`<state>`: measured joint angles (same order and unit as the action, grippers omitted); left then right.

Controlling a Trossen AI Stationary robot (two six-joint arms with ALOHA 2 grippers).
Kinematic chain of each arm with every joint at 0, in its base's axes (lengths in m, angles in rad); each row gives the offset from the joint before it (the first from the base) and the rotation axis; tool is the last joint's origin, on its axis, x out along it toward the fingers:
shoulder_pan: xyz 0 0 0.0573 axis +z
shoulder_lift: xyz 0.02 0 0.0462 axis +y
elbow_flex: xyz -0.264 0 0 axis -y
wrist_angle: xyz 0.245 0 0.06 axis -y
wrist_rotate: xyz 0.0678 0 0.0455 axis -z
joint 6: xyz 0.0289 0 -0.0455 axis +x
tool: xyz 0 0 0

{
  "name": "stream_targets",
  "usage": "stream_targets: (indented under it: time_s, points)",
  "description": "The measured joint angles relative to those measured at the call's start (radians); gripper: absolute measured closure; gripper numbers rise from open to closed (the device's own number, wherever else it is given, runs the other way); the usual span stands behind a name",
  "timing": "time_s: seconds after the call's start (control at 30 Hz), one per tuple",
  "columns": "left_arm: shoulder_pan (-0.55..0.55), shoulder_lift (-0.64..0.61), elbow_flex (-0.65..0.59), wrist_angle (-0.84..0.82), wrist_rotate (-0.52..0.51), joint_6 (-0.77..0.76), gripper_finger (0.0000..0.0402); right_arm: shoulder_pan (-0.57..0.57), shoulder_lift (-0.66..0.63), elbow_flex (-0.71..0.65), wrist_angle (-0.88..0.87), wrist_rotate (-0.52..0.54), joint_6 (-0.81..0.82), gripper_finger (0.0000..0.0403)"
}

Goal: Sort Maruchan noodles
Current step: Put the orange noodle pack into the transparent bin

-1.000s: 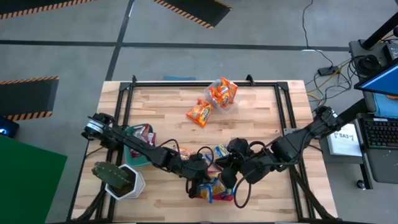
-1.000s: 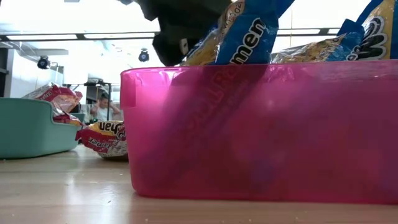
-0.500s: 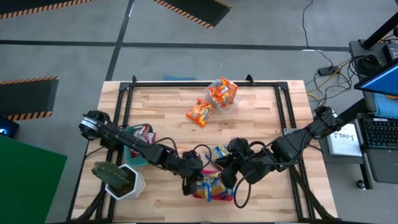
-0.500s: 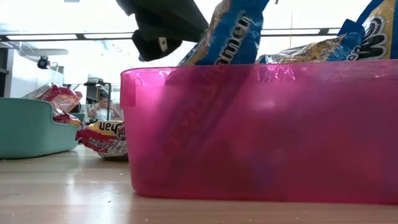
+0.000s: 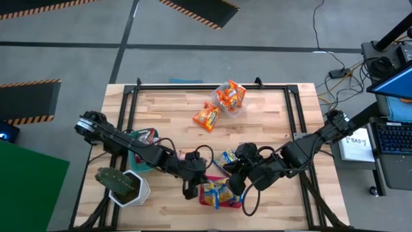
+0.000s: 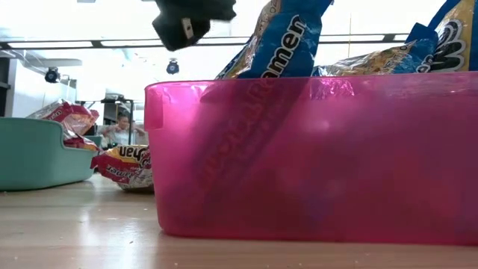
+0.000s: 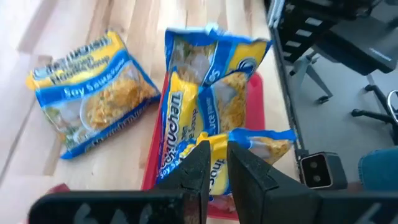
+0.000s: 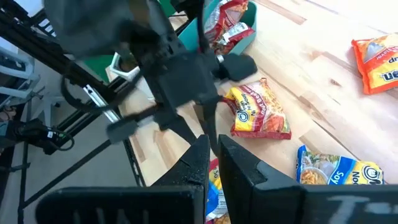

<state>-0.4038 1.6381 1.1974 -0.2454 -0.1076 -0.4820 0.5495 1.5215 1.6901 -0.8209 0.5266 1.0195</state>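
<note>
Left claw narrow, empty, over blue-and-yellow packets in red bin; right claw seemingly narrow.

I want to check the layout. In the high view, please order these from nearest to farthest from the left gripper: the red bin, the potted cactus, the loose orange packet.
From the left gripper:
1. Red bin, just beside it, toward the right arm.
2. Potted cactus, at the table's left front corner.
3. Loose orange packet, toward the far edge of the table.
</note>
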Motion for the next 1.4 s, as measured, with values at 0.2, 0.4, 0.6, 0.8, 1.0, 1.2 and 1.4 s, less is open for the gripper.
stream_targets:
  time_s: [0.2,0.4,0.6,0.8,1.0,1.2,1.4]
  points:
    - [0.007,-0.093,0.000,-0.065,-0.016,0.084,0.0365,-0.007,0.000,-0.011,-0.026,-0.002,0.004,0.0381]
    - [0.052,-0.220,0.000,-0.199,-0.077,0.118,0.0365,-0.061,0.000,-0.032,-0.135,-0.052,0.101,0.0381]
    - [0.086,-0.311,0.000,-0.299,-0.125,0.126,0.0365,-0.109,0.000,-0.092,-0.184,-0.156,0.158,0.0381]
    - [0.099,-0.332,-0.001,-0.350,-0.147,0.126,0.0365,-0.152,0.001,-0.142,-0.186,-0.197,0.157,0.0381]
    - [0.112,-0.332,-0.001,-0.407,-0.190,0.126,0.0365,-0.186,-0.001,-0.146,-0.184,-0.221,0.119,0.0381]
    - [0.165,-0.349,-0.002,-0.448,-0.222,0.171,0.0365,-0.233,-0.001,-0.147,-0.185,-0.221,0.058,0.0381]
    - [0.286,-0.359,-0.002,-0.451,-0.138,0.287,0.0365,-0.318,-0.001,-0.147,-0.184,-0.226,-0.017,0.0381]
